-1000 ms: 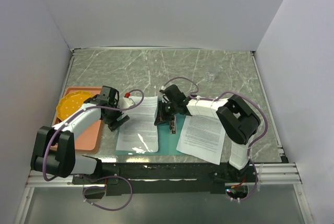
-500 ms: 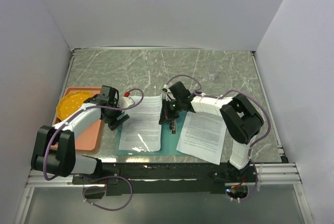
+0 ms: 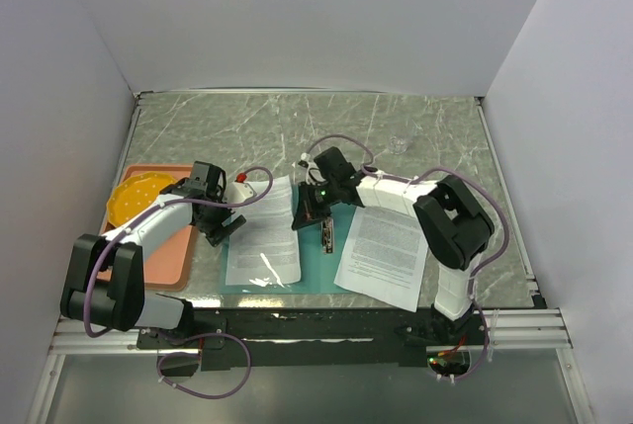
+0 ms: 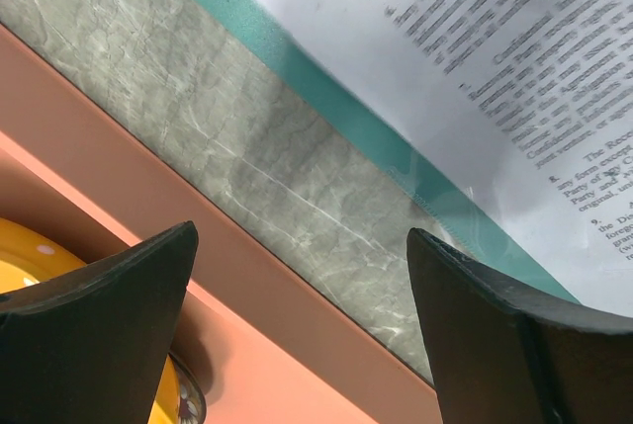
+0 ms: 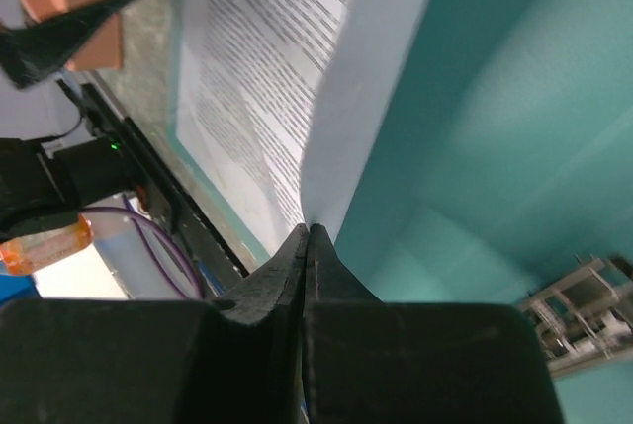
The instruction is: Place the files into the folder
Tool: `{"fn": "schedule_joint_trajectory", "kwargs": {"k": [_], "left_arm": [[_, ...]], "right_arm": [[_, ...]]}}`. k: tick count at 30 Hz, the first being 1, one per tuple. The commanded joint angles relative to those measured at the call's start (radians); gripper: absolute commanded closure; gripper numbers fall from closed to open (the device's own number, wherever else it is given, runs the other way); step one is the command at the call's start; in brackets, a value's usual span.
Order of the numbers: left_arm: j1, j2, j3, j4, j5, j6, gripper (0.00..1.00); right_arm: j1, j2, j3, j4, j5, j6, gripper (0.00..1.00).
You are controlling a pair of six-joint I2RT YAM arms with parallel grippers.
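Grey marbled tabletop (image 3: pixel 415 123), walled by plain white panels, carries the open teal folder (image 3: pixel 315 264) near the front edge, with one printed sheet (image 3: pixel 265 236) lying on its left half and a second sheet (image 3: pixel 384 251) lying just right of it, partly off the folder. The right claw (image 3: pixel 309 209) has its fingers pressed together on the right edge of the left sheet, as its wrist view shows the paper rising from the closed tips over the teal cover. The left claw (image 3: pixel 220 221) hangs with its fingers well apart above the strip of tabletop between the salmon tray (image 3: pixel 163 264), which holds a yellow plate (image 3: pixel 134 199), and the folder's left edge, gripping nothing. To do this step well, the right claw should draw the sheet slowly and low so the thin paper does not buckle or tear, squaring it against the spine clip (image 3: pixel 326 236), while the left claw could pin the cover if it slides. Compared with a second ago, the right claw sits a little farther back and the sheet's far corner has shifted slightly; the left arm has hardly moved.
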State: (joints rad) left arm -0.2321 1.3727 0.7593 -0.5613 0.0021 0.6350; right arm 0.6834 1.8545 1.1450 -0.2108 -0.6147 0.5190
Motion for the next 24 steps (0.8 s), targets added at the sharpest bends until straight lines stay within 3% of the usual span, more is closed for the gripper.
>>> {"fn": "schedule_joint_trajectory", "kwargs": {"k": [1,18,24], "left_arm": [[0.005,-0.009,0.012,0.018,0.001,0.002,0.06],[0.005,0.005,0.046,0.015,0.001,-0.011,0.07],[0.005,0.012,0.078,0.001,0.001,-0.021,0.07]], "right_arm": [[0.027,0.037,0.082,0.013,-0.031,-0.007,1.0],[0.081,0.0,-0.037,0.065,-0.039,0.042,1.0],[0.077,0.04,0.028,0.044,-0.013,0.036,1.0]]}}
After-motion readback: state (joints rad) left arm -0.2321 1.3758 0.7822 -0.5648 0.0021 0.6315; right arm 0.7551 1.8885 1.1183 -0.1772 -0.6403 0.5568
